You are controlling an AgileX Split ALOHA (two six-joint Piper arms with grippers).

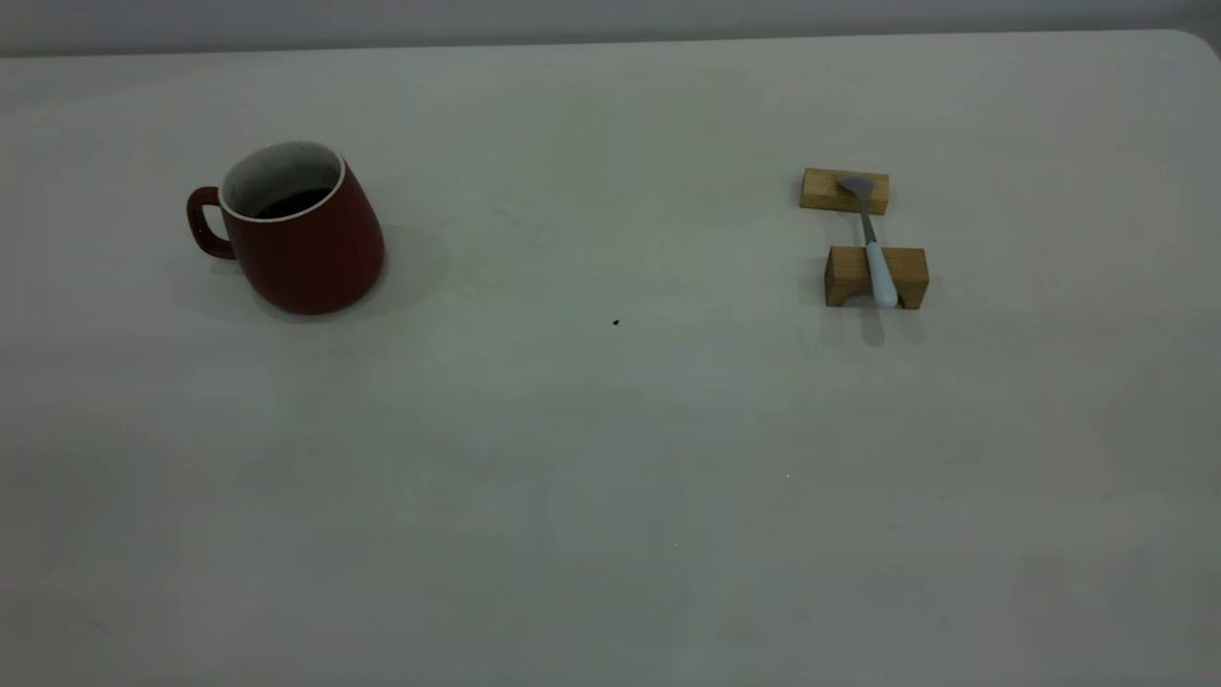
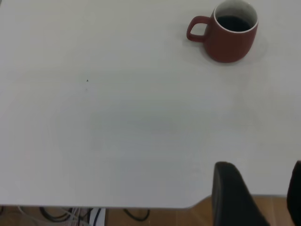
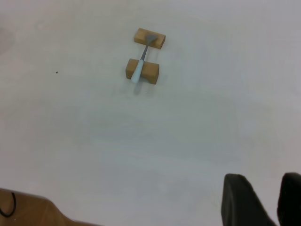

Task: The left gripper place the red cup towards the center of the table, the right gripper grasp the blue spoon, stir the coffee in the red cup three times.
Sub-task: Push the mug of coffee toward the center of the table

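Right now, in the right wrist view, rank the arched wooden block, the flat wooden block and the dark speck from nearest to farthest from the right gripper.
1. The arched wooden block, under the blue spoon, nearest the right gripper.
2. The flat wooden block, just beyond it.
3. The dark speck, off toward the middle of the table.

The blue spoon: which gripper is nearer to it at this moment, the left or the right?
Right. The right gripper has the blue spoon ahead of it across bare table; the left gripper faces only the red cup, at the opposite side.
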